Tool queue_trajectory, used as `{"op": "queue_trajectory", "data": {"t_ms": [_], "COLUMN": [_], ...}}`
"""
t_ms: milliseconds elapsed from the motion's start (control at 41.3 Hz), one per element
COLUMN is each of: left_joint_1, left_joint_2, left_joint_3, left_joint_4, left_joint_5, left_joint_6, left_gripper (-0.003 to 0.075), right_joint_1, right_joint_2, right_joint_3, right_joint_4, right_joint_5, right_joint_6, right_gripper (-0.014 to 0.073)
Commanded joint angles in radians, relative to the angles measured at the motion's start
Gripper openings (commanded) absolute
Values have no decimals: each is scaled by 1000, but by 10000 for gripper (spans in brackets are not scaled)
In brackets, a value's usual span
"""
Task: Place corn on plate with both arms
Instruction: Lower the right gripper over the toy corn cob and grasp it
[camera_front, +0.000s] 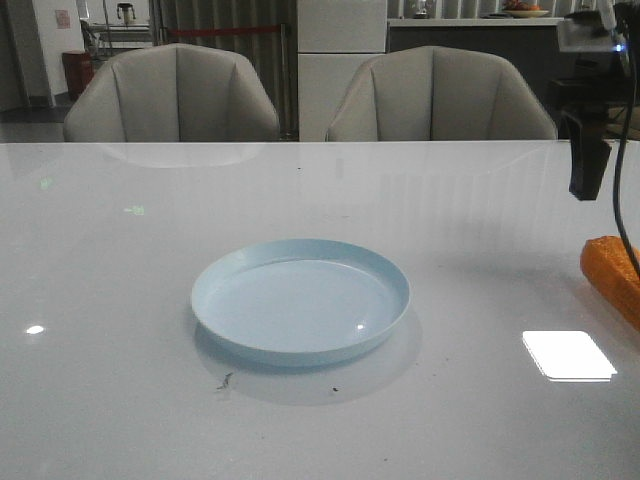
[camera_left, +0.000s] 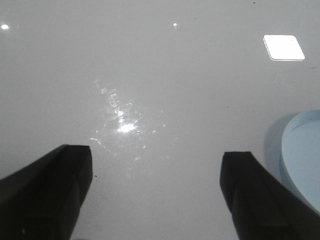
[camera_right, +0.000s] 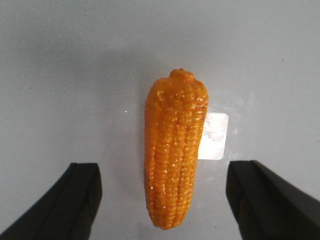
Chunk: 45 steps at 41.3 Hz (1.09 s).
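Observation:
The pale blue plate (camera_front: 300, 300) lies empty at the table's middle; its rim also shows in the left wrist view (camera_left: 305, 155). The orange-yellow corn (camera_front: 612, 278) lies on the table at the right edge of the front view, partly cut off. In the right wrist view the corn (camera_right: 174, 150) lies between the wide-open fingers of my right gripper (camera_right: 165, 205), untouched by them. The right arm (camera_front: 590, 150) hangs above the corn at the far right. My left gripper (camera_left: 157, 195) is open and empty over bare table beside the plate; it is out of the front view.
Two beige chairs (camera_front: 170, 95) stand behind the table's far edge. Bright ceiling-light reflections lie on the glossy tabletop (camera_front: 568, 355). A black cable (camera_front: 625, 190) hangs down beside the right arm over the corn.

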Motion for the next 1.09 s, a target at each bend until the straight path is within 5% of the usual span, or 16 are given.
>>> {"op": "queue_trajectory", "data": {"t_ms": [0, 1065], "left_joint_1": [-7, -7], "left_joint_2": [-15, -15], "left_joint_3": [-31, -31], "left_joint_4": [-21, -21], "left_joint_5": [-65, -92], "left_joint_6": [-5, -5], "left_gripper": [581, 581], "right_joint_1": [-8, -8], "right_joint_2": [-20, 129], "right_joint_3": [-37, -37], "right_joint_4": [0, -38], "right_joint_5": [-9, -51], "right_joint_6": [-11, -11], "right_gripper": [615, 615]}}
